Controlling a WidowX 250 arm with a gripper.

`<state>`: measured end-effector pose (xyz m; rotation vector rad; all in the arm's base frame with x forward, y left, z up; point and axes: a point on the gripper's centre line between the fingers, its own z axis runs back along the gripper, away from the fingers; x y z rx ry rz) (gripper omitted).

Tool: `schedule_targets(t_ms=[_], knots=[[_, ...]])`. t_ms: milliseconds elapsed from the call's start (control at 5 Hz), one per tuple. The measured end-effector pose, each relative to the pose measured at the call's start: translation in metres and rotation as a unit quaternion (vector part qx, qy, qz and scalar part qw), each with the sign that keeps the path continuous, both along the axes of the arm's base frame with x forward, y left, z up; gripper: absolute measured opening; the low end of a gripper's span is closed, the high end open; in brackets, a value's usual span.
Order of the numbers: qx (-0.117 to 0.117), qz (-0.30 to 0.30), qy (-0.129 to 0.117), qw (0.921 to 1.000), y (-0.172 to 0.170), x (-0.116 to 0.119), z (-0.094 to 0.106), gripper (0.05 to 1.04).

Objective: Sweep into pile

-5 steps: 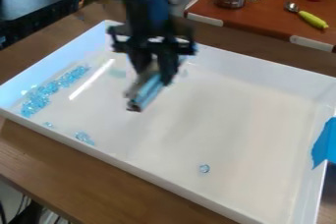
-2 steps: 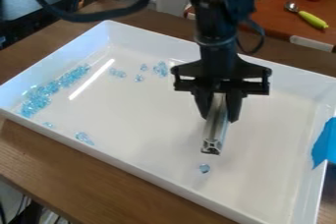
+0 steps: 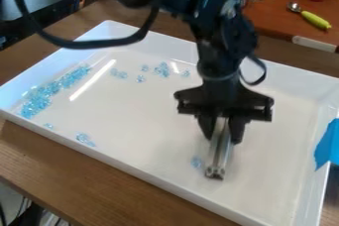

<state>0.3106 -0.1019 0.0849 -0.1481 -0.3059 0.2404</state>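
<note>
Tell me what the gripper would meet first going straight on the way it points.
The gripper points down, so its bar would likely meet the tray floor first; the nearby bead looks just beside that line, though depth is unclear.

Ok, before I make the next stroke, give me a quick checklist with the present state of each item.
1. Metal bar held by the end effector: ok, it is clamped between the fingers.
2. Bar's lower end touching the tray floor: cannot tell from this angle.
3. Lone bead on the pile's side of the bar: ok, it lies just beside the bar's lower end.
4. Beads in one pile: not ok, the main pile runs along the left wall, with a small cluster near the front wall and scattered beads toward the back.
5. Beads in view inside the tray: ok.
</note>
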Motion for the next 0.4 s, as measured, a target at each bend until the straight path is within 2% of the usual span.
schedule_targets(t_ms=[200, 400], knots=[[0.002, -0.015, -0.021, 0.9997, 0.008, -0.007, -0.001, 0.375], [0.008, -0.023, -0.02, 0.9995, 0.03, -0.015, -0.002, 0.375]])
